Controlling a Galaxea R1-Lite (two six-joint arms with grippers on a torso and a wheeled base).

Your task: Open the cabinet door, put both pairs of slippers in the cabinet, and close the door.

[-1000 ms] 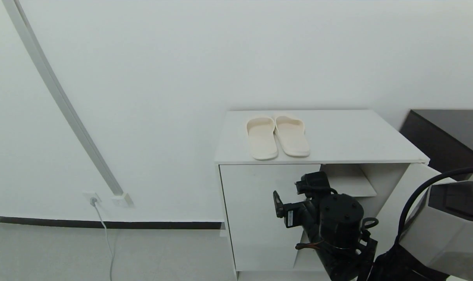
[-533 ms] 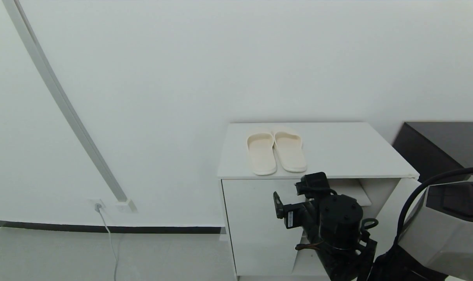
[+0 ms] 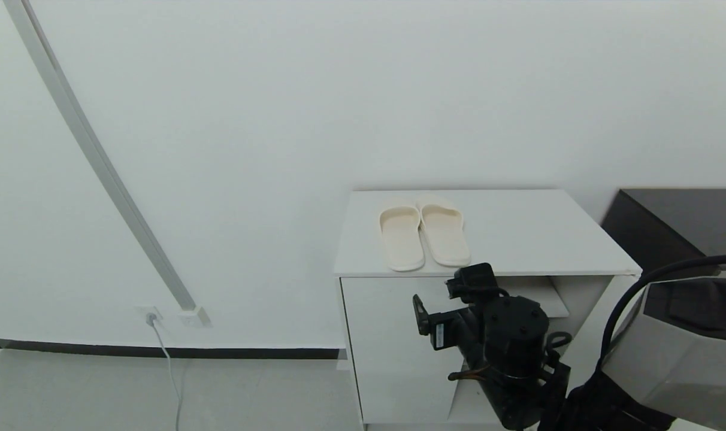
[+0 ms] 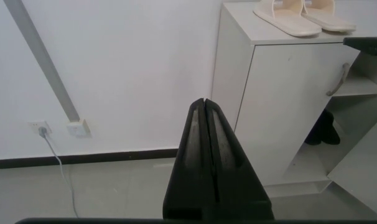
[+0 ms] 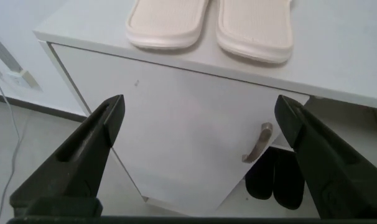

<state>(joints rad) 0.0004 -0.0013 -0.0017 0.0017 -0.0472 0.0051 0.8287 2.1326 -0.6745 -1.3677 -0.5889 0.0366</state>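
Mostly a head-camera shift since a second ago, plus a small leftward nudge of the right arm. Left gripper [image 4: 205, 124] clenched on nothing, off to the left of the cabinet [image 3: 387, 347]. Cream slippers [image 3: 424, 235] side by side on the cabinet top. Right gripper [image 5: 201, 155] spread wide and empty, in front of the shut door just below them. Probably second pair's turn: needs lifting over the top edge, then closing on the cream pair. Bonus from the wrist views, blocked by the arm in the head view: dark slippers [image 5: 274, 177] already inside the open side.

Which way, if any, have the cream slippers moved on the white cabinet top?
No. The cream foam slippers keep their spot by the front edge of the white cabinet top; the whole head view shifted, so the camera moved.
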